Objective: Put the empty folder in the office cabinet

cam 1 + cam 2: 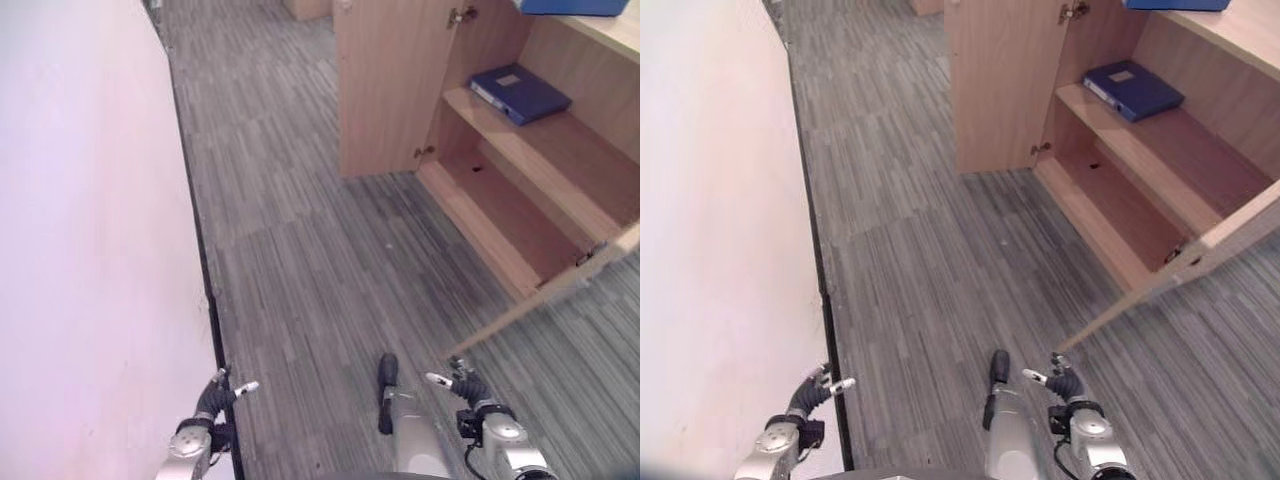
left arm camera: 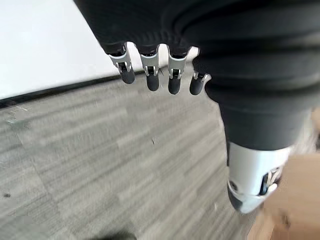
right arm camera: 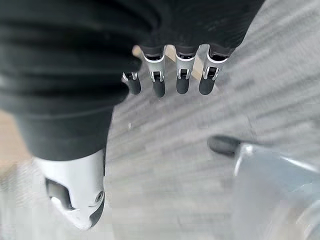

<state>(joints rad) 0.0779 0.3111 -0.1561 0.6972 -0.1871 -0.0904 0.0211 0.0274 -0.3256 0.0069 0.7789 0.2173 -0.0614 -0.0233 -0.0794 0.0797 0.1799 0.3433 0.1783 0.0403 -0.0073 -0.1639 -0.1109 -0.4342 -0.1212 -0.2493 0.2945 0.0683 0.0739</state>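
A blue folder [image 1: 520,92] lies flat on the middle shelf of the open wooden cabinet [image 1: 390,90] at the upper right. Another blue thing [image 1: 572,6] rests on the cabinet's top. My left hand [image 1: 216,399] hangs low at the bottom left beside the white wall, fingers [image 2: 150,75] relaxed and holding nothing. At the bottom right my right hand [image 1: 462,384] hangs the same way, fingers [image 3: 170,80] straight over the carpet, empty. Both hands are far from the cabinet.
A white wall [image 1: 90,240] with a dark skirting runs along the left. Grey striped carpet [image 1: 300,260] lies between me and the cabinet. One cabinet door [image 1: 560,290] swings out low on the right, and the bottom shelf [image 1: 500,215] holds nothing.
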